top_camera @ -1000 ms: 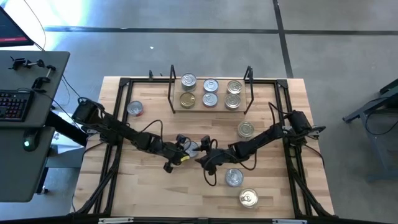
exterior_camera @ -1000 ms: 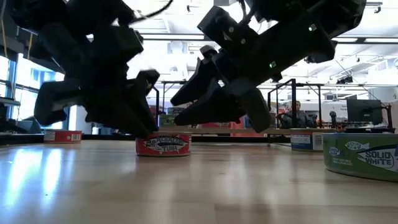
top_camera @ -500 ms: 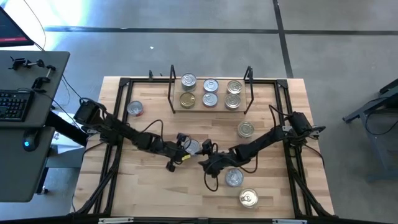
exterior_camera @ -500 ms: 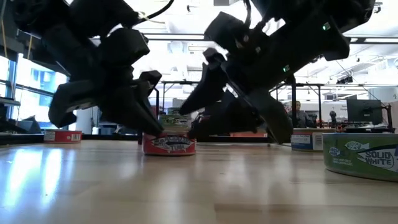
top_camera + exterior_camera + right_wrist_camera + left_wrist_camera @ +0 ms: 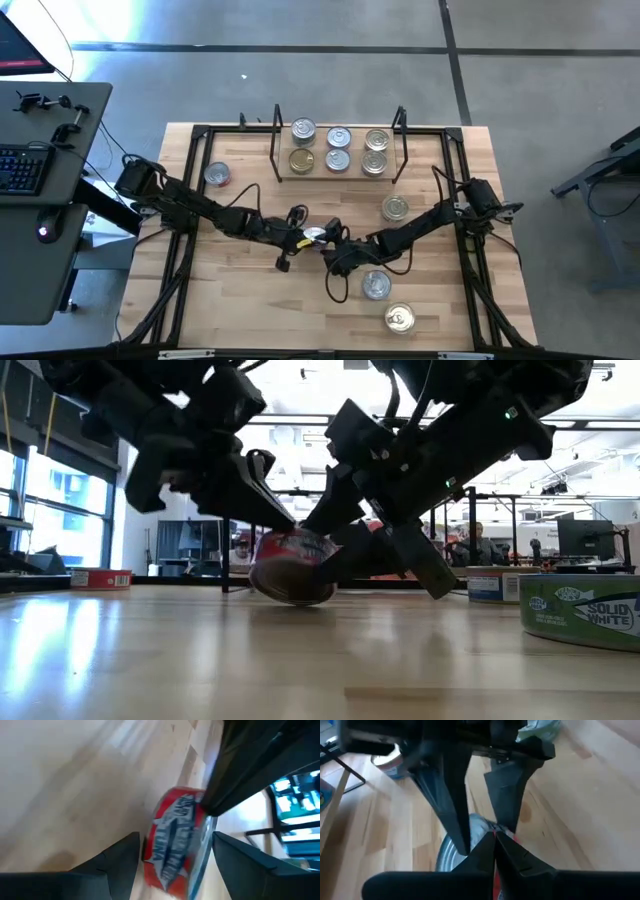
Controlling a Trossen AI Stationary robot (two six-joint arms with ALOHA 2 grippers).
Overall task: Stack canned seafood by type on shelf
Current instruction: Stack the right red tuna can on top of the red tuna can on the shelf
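Red-labelled tin [image 5: 293, 565] now tilted off the table [image 5: 250, 310] – left pincer [image 5: 308, 236] clamps it; right pincer [image 5: 335, 258] wide, beside

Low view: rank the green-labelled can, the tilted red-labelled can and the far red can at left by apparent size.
1. Green-labelled can, nearest the camera, so unsure.
2. Tilted red-labelled can.
3. Far red can, smallest, but farthest.

Bright overhead lighting, blurred wrist views

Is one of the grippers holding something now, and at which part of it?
The left gripper is shut on the red-labelled tin at its rim, holding it tilted above the table. The right gripper is open beside it, holding nothing.
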